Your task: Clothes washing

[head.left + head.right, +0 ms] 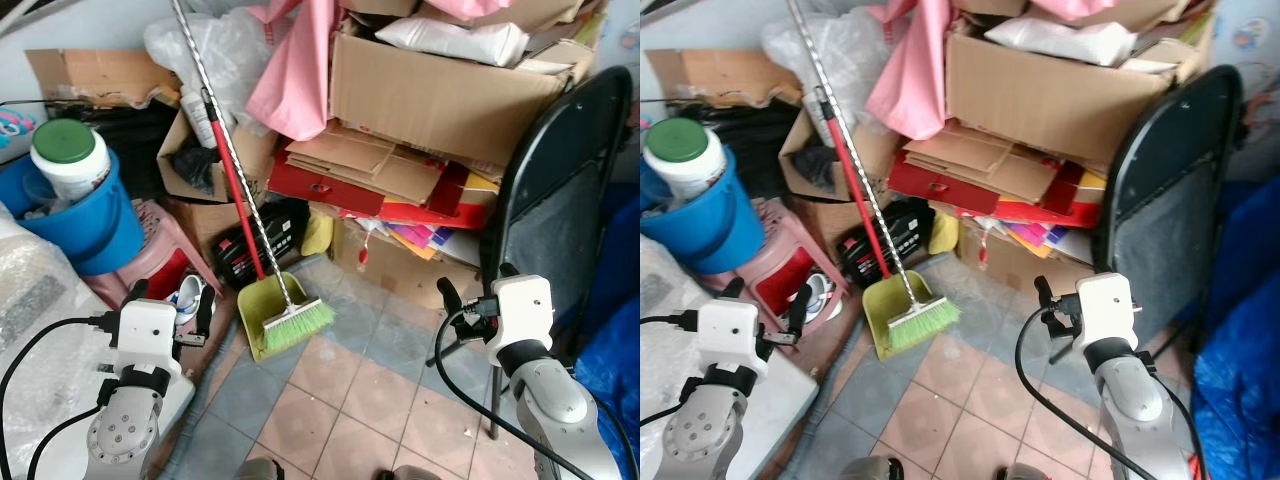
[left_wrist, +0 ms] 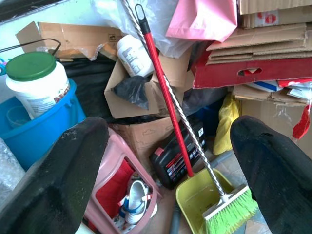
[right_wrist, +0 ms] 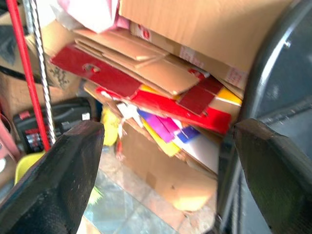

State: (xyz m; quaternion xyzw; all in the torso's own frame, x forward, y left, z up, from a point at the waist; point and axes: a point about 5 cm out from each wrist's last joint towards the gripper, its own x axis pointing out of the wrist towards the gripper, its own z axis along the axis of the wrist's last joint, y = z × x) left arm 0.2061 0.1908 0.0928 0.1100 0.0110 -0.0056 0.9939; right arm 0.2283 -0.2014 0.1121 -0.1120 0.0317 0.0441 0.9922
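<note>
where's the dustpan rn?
The yellow-green dustpan sits on the tiled floor left of centre in the head views, its red handle leaning up against the boxes, green broom resting in it, pink stool to its left.

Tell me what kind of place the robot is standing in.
Probably a cluttered storage corner of a home: stacked cardboard boxes, a broom and yellow dustpan on a tiled floor, and a blue bucket.

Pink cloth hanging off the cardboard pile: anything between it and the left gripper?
Yes. The broom and red-handled dustpan lean between the open left gripper and the pink cloth, which hangs above the flattened cardboard.
</note>
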